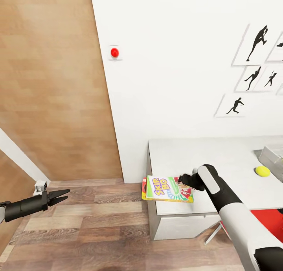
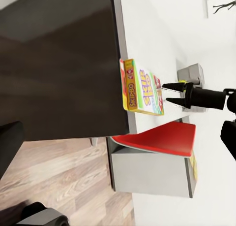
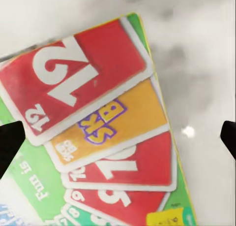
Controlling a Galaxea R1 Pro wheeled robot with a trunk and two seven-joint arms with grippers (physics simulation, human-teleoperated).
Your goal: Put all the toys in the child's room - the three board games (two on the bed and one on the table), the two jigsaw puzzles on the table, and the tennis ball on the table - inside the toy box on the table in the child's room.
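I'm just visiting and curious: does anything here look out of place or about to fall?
Yes. The Skip-Bo game box sticks out past the table's left edge, partly over the floor. The right gripper is at its inner end.

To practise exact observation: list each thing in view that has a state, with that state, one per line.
Game box: flat on the table corner, overhanging, not gripped.
Right gripper: jaws open, at the game box.
Left gripper: jaws open, empty, above the floor.
Ball: loose on the table.
Toy box: on the table, cut off by the picture's edge.
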